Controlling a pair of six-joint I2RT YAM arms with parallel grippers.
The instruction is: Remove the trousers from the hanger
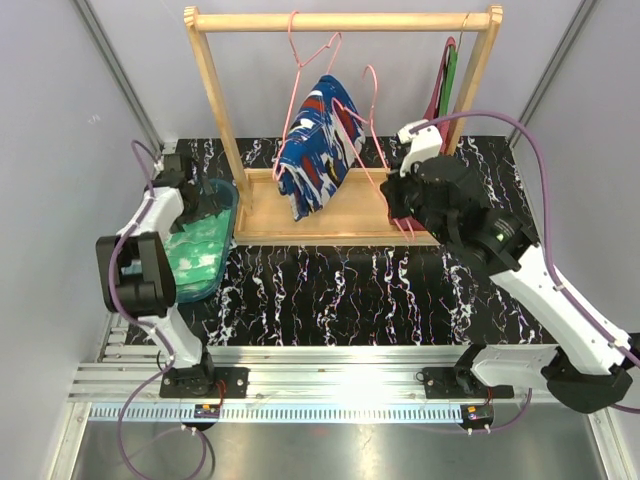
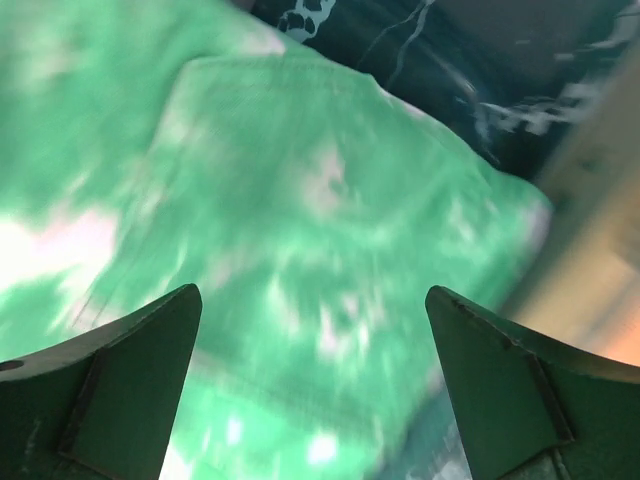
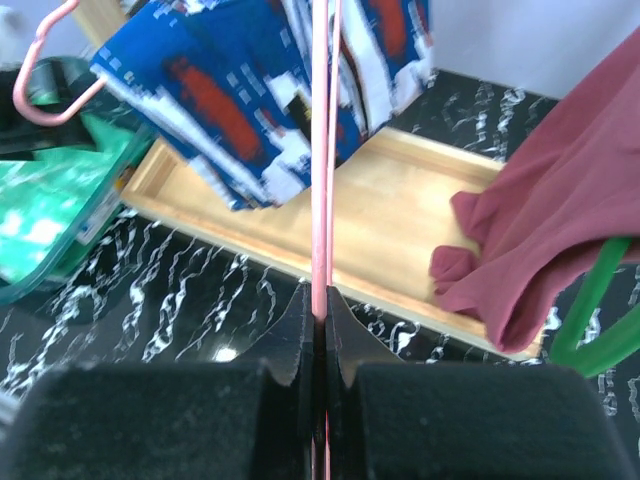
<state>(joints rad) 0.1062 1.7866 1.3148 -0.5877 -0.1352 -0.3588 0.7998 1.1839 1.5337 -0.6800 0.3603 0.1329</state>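
The dark blue trousers (image 1: 318, 152) with red and white patches hang draped over a pink wire hanger (image 1: 292, 80) on the wooden rack. My right gripper (image 3: 322, 300) is shut on a lower pink wire of another hanger (image 3: 322, 150), to the right of the blue trousers (image 3: 230, 100). At the left, the mint green trousers (image 1: 197, 252) lie folded in a teal bin (image 1: 228, 215). My left gripper (image 2: 312, 292) hovers close above the green trousers (image 2: 300, 200), wide open, with nothing between its fingers (image 2: 130, 380).
The wooden rack (image 1: 340, 20) stands on a wooden tray base (image 3: 390, 215) at the back of the black marbled table (image 1: 350, 290). A dark red garment (image 3: 560, 220) on a green hanger (image 3: 590, 300) hangs at the rack's right end. A second pink hook (image 3: 40, 90) shows right of the blue trousers.
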